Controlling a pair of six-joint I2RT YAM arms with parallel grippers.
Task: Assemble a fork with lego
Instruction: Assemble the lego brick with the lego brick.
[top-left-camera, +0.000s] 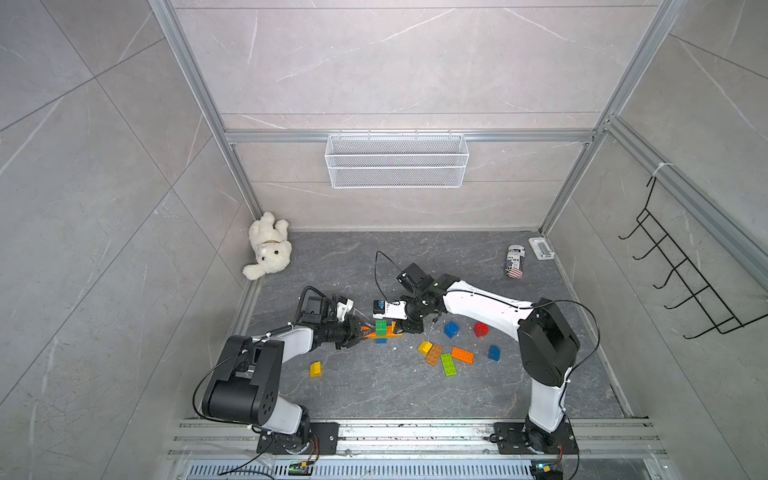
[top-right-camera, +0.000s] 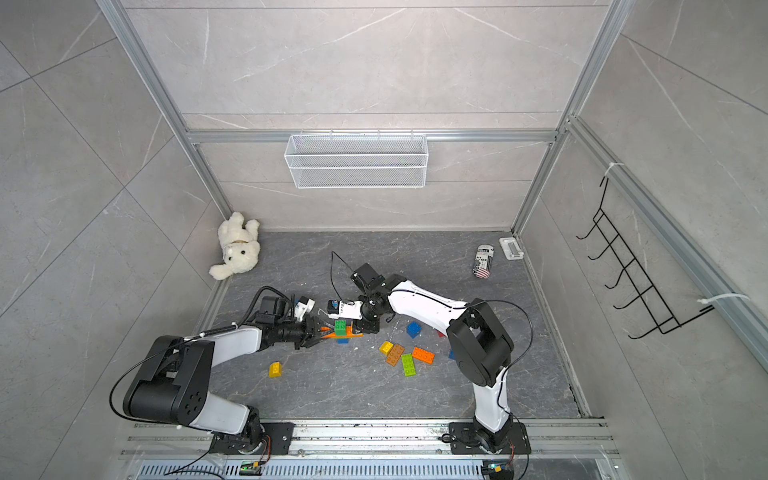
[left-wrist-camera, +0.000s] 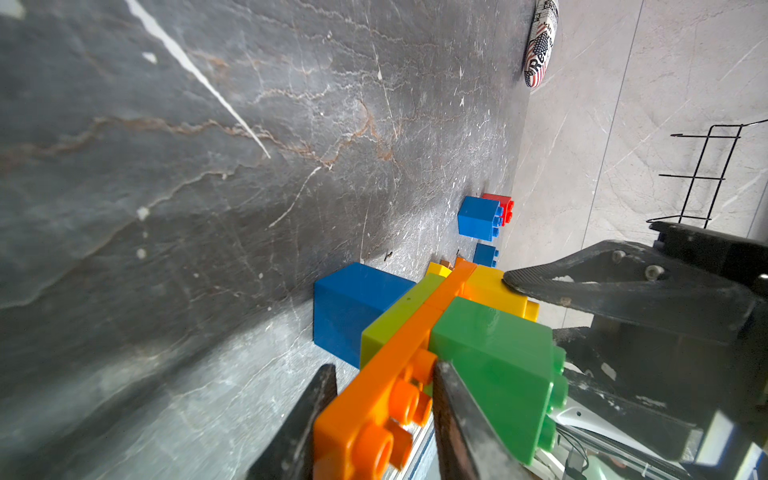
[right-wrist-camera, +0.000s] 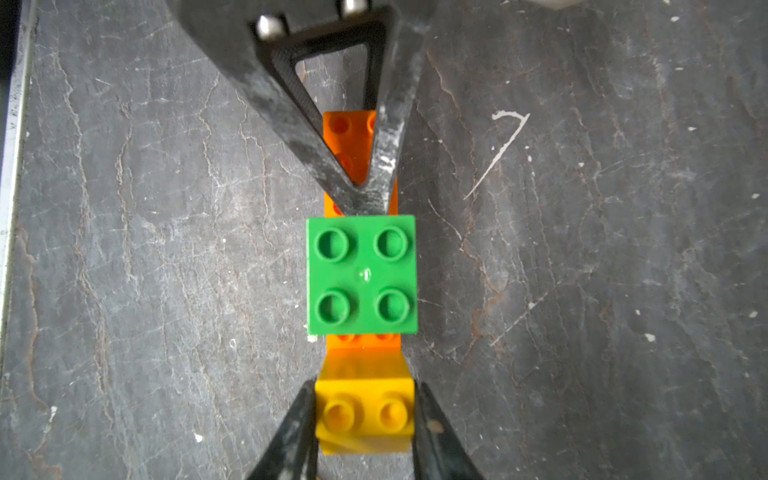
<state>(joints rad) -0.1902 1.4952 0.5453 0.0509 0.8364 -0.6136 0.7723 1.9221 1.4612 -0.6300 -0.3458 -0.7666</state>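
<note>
Left claw (left-wrist-camera: 382, 374) pinches flat orange plate (left-wrist-camera: 409, 343), right claw (right-wrist-camera: 363, 388) yellow studded brick (right-wrist-camera: 363, 413).

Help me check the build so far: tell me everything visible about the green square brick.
The green square brick is glossy plastic, two studs by two, its four hollow round studs facing up. It sits pressed onto the long orange plate about mid-length. The left gripper, shut on that plate's end, has one finger right beside it, apparently touching its side. The yellow brick held by the right gripper stands apart from it on the same plate.
</note>
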